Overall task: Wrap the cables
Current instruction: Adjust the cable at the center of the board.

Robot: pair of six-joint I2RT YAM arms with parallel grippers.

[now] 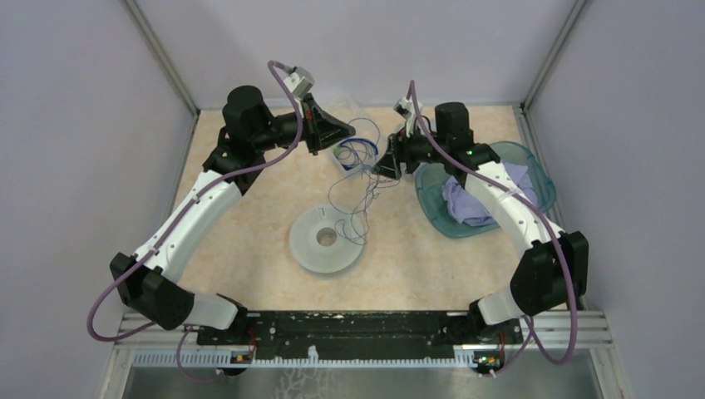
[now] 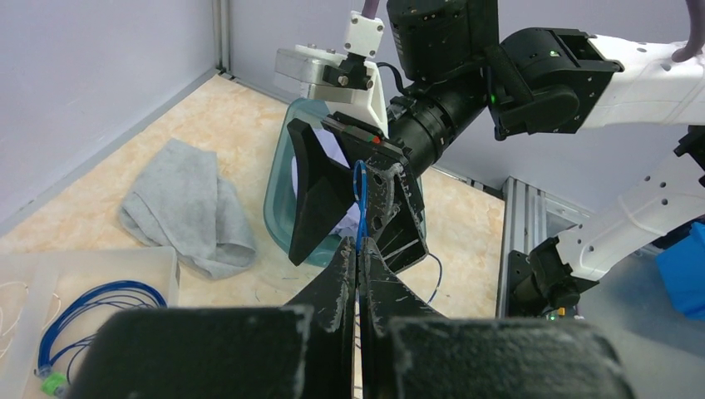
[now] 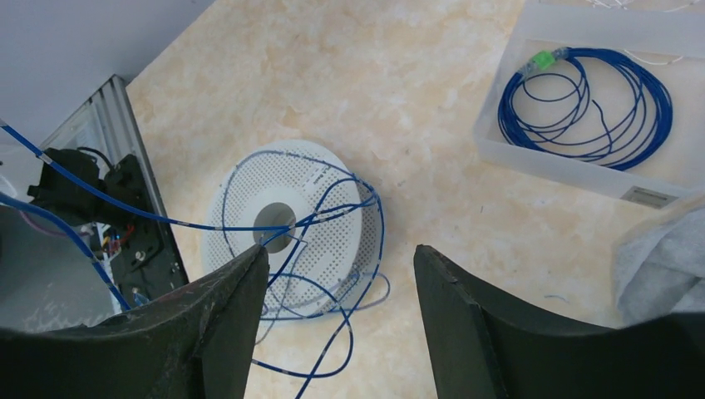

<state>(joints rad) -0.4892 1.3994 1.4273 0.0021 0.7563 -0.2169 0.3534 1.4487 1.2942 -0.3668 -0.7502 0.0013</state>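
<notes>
A thin dark bluish cable [image 3: 208, 226] lies in loose loops over and around the pale perforated spool [image 3: 332, 179], which rests flat mid-table [image 1: 326, 241]. From there the cable [image 1: 359, 208] rises to both grippers near the back. My left gripper [image 2: 358, 243] is shut on the cable, and a short loop [image 2: 360, 187] sticks out past its tips. That loop stands between the spread fingers [image 2: 320, 195] of my right gripper [image 3: 341, 249], which is open near the clear tray. One strand of the cable brushes its left fingertip.
A clear tray [image 3: 532, 162] at the back holds a coiled bright blue wire with a green end [image 3: 582, 108]. A grey cloth [image 2: 187, 208] lies beside it. A teal bowl [image 1: 532, 179] with a pale purple cloth [image 1: 465, 204] sits under the right arm.
</notes>
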